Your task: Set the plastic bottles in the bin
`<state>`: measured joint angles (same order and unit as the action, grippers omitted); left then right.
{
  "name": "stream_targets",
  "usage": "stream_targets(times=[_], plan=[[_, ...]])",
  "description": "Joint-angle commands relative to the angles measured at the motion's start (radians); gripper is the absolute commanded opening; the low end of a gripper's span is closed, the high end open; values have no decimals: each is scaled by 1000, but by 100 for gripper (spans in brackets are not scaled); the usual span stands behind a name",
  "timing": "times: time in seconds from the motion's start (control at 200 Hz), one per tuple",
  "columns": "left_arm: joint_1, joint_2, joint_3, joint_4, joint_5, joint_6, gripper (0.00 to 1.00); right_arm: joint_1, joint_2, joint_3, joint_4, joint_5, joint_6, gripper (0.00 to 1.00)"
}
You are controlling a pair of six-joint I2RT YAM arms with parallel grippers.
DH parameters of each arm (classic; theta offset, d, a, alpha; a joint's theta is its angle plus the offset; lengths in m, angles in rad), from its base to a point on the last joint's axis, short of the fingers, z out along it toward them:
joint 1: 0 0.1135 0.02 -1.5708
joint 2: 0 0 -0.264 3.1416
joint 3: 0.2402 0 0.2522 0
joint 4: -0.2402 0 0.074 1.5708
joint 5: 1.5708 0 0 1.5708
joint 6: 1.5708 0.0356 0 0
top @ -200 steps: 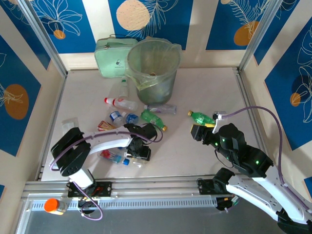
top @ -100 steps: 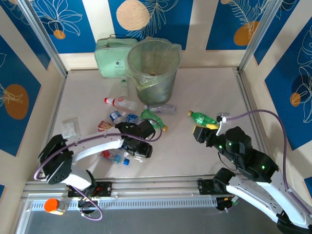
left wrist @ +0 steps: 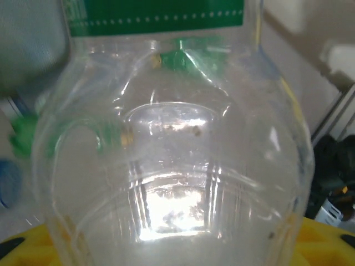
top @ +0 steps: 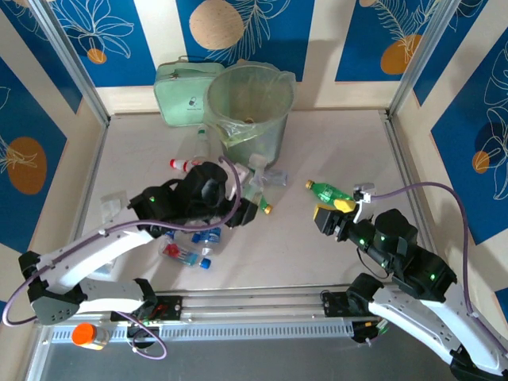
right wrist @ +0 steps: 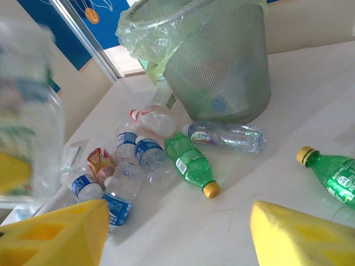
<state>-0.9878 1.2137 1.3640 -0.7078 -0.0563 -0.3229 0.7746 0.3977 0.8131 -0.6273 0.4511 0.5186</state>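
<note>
While the left gripper (top: pixel 250 194) hangs just in front of the bin (top: pixel 252 111), its yellow pads (left wrist: pixel 22 252) are clamped on one clear bottle (left wrist: pixel 177 155) with a green label band, held up above the table (top: pixel 333 135). One bin, and one pale green case (top: pixel 178 95) beside it at the back. On the table I count two green bottles: the capped green bottle (right wrist: pixel 191 163) in the cluster and the lone green bottle (right wrist: pixel 333 174). Add one red-capped bottle (right wrist: pixel 155 123), one crumpled clear bottle (right wrist: pixel 227 137) just beside the bin's base, and four blue-labelled bottles (right wrist: pixel 150 158). Right gripper (right wrist: pixel 177 233) is spread wide and empty, the lone green bottle just beyond it.
</note>
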Motion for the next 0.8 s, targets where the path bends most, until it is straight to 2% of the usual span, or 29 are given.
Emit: stream_targets(times=[0.0,0.135,0.265,0.425,0.665,0.795], plan=[[47,62,135,31,-69,137,46,-5,8,-8,41,-22,-17,68],[161,174,300,80,31,121,46,-5,25,3,27,-17,-24,68],[220,306,473,115,43,148,46,-6,52,29,13,-14,-44,68],[316,507,714,117,88,88,44,-12,106,75,-6,-3,-56,68],[390,763,965,130,72,4,44,-21,163,71,33,-15,-47,68],[431,881,1075,108,108,-72,44,-23,216,84,38,-28,-40,68]])
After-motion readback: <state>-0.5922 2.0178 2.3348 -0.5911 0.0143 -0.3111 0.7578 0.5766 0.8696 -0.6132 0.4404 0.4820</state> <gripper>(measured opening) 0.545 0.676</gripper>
